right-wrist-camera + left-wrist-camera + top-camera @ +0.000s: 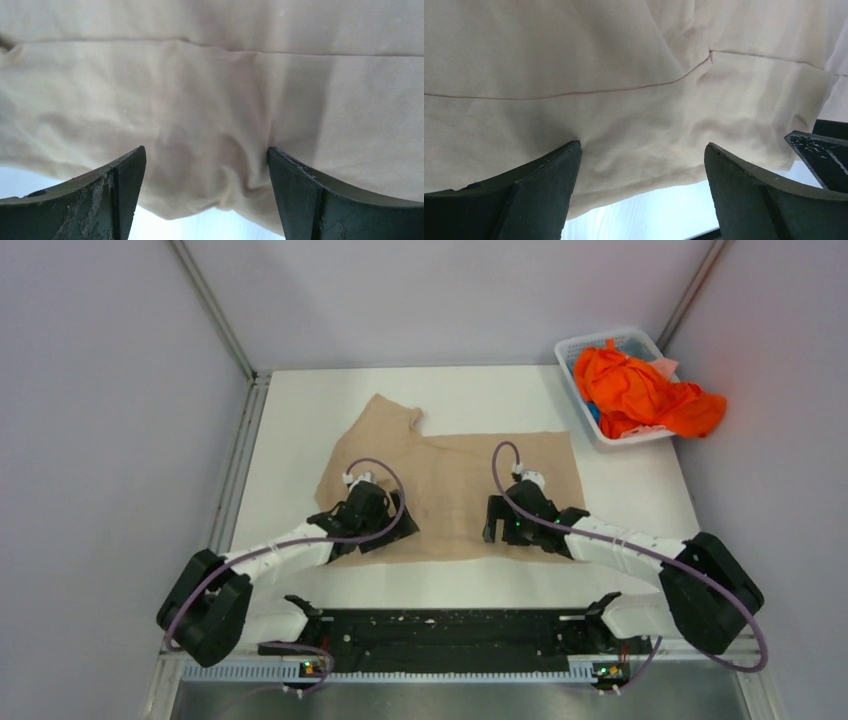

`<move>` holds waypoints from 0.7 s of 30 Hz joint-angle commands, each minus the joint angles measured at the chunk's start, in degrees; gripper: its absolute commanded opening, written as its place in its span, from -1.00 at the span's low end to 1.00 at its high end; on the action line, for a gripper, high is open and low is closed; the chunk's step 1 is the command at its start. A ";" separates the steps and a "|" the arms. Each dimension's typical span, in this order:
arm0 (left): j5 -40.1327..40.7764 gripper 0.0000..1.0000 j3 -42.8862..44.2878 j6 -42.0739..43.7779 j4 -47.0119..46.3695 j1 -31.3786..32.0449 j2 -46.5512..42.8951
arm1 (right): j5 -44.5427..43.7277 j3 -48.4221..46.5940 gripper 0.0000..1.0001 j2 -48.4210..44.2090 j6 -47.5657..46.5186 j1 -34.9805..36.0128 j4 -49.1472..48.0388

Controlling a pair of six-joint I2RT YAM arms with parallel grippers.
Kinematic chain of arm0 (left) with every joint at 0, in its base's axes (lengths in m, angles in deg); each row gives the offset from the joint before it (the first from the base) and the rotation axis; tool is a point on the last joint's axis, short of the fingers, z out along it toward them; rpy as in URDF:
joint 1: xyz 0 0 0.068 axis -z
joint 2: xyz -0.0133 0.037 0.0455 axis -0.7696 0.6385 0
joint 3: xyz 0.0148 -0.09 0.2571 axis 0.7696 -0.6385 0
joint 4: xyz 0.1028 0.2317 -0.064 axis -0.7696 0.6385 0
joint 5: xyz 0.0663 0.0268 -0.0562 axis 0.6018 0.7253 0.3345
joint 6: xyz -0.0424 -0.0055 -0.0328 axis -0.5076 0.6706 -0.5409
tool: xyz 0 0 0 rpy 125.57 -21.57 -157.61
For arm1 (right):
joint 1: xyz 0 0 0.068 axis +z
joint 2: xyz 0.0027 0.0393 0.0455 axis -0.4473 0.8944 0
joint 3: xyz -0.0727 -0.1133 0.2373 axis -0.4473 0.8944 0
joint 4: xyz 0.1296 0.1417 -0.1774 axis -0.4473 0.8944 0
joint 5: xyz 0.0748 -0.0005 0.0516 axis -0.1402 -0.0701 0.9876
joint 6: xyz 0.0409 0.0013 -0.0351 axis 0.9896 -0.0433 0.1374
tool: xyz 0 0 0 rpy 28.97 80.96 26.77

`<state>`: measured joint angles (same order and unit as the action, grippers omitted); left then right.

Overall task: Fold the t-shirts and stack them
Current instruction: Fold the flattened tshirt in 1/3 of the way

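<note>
top external: soft beige-tan cloth t-shirt [470, 475] is lying flat mid-table, folded in half lengthwise; bright orange cloth t-shirts [640, 390] are sitting heaped in white plastic lattice basket [572, 348], nothing stacked; both arms are reaching low over the near hem | left wrist: left gripper [641, 147] is straddling the hem, jaws apart | right wrist: right gripper [205, 150] is doing likewise, gripping nothing

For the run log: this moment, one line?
beige t-shirt: folded in half lengthwise; left gripper: open at near edge; right gripper: open at near edge; orange t-shirts: in basket

Beige t-shirt [624, 65] fills the view, its seam [574, 93] running 9 to 2 o'clock; left gripper [642, 146] jaws stand wide apart over it, white desk [644, 212] at 6 o'clock.
</note>
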<state>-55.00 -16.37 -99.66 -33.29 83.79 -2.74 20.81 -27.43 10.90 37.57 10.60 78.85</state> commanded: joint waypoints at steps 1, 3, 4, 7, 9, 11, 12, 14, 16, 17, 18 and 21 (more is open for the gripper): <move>1.97 0.98 -7.90 -12.10 24.36 5.72 -5.61 | 3.12 4.62 0.79 -2.52 10.82 9.03 15.76; 1.08 0.98 -9.24 -14.90 26.52 7.44 -9.09 | 2.68 4.81 0.79 -5.25 13.46 12.26 17.40; 1.46 0.98 -9.09 -15.73 28.40 7.96 -10.45 | 1.30 4.54 0.79 -6.58 14.83 13.62 18.52; 2.27 0.98 -8.25 -15.86 31.44 8.43 -13.09 | -5.86 3.98 0.81 -10.70 17.29 14.42 23.32; 4.28 0.98 -7.38 -15.73 32.87 8.49 -13.52 | -10.87 3.98 0.86 -13.06 18.54 14.42 26.63; 6.13 0.98 -6.15 -15.81 33.41 8.45 -12.90 | -14.47 4.20 0.90 -14.23 19.94 13.57 29.39; 6.86 0.98 -5.62 -15.70 33.51 8.45 -12.25 | -14.88 4.46 0.90 -14.56 19.63 12.78 29.52; 7.78 0.98 -4.33 -15.80 34.26 8.45 -10.75 | -14.81 4.91 0.90 -14.82 18.45 11.19 28.52; 7.37 0.98 -3.03 -14.79 34.34 8.56 -10.00 | -13.66 4.45 0.90 -14.72 15.87 9.95 26.87; 6.88 0.98 -2.26 -13.98 33.98 8.80 -10.23 | -13.57 3.55 0.90 -14.90 15.00 9.80 26.52; 5.72 0.98 -1.36 -12.41 33.16 9.11 -11.21 | -13.42 2.25 0.91 -15.15 13.39 9.81 26.47; 5.13 0.98 3.09 -8.27 31.54 11.36 -15.18 | -15.62 -2.91 0.95 -17.22 11.08 9.78 27.52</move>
<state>-50.96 -17.55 -113.43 -7.08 93.01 -14.30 9.14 -23.63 -3.26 52.50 20.87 105.04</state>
